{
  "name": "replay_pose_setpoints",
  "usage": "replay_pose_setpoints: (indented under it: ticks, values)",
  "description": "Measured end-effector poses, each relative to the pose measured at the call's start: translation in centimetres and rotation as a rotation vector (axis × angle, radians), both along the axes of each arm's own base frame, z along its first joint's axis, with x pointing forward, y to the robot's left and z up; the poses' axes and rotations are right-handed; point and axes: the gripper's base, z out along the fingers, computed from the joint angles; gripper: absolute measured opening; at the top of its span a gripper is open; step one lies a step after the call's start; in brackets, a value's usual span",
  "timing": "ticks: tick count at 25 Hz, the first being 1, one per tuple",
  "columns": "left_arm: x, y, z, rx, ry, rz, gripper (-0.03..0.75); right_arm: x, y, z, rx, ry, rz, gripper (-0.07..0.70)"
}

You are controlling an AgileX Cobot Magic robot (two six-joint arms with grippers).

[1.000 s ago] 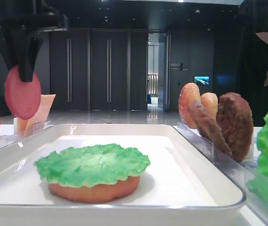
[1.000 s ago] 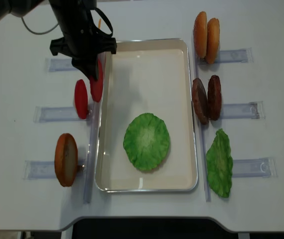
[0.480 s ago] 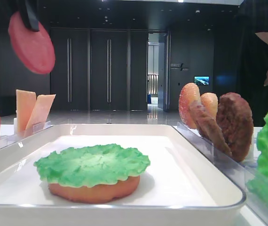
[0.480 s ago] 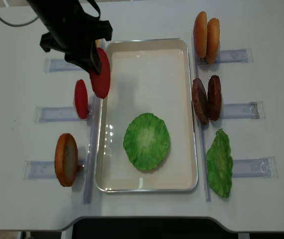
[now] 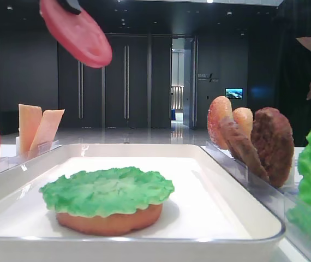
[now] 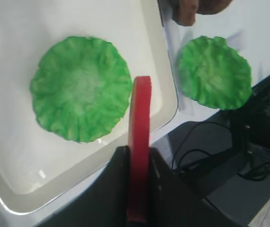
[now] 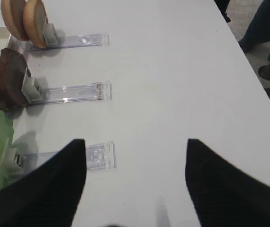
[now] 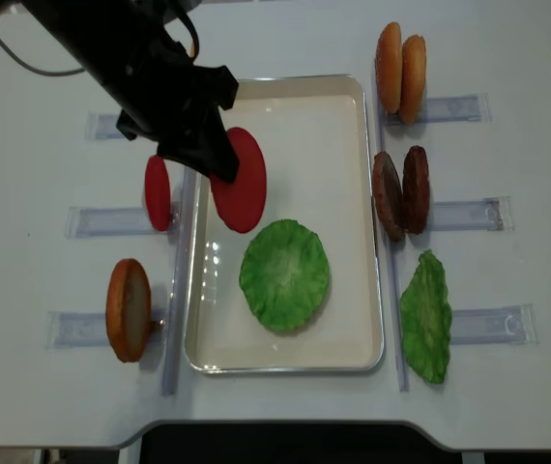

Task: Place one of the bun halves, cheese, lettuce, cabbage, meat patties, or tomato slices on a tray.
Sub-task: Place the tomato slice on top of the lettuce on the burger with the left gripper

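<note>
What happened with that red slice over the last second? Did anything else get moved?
The left tool, shut on a tomato slice, lifted it away from the holders on the left and carried it over the tray, toward the lettuce. It has not let go. The lettuce on its bun half, the other tomato slice, the meat patties and the other buns stayed put.

We cannot read any words, numbers or brand names here. Far behind the tray (image 5: pixel 237 180), a dark wall (image 5: pixel 210 65) has a small sign (image 5: pixel 204 77) and a little bright screen (image 5: pixel 233 93), but both are too small to read.
</note>
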Motion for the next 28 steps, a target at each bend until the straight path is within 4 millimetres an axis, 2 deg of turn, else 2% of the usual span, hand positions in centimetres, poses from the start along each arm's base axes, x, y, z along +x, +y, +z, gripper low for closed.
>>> replay_pose_setpoints:
  ticks: [6, 11, 16, 28]
  values:
    - [-0.6, -0.6, -1.7, -0.103, -0.021, -0.081, 0.057, 0.0, 0.0, 0.0, 0.0, 0.0, 0.0, 0.435]
    - [-0.9, -1.0, -4.1, -0.167, -0.014, -0.111, 0.056, 0.0, 0.0, 0.0, 0.0, 0.0, 0.0, 0.435]
    - [-0.7, -1.4, -7.0, -0.199, -0.004, -0.146, 0.055, 0.0, 0.0, 0.0, 0.0, 0.0, 0.0, 0.435]
    - [0.4, -2.2, -11.3, -0.231, 0.055, -0.201, 0.055, 0.0, 0.0, 0.0, 0.0, 0.0, 0.0, 0.435]
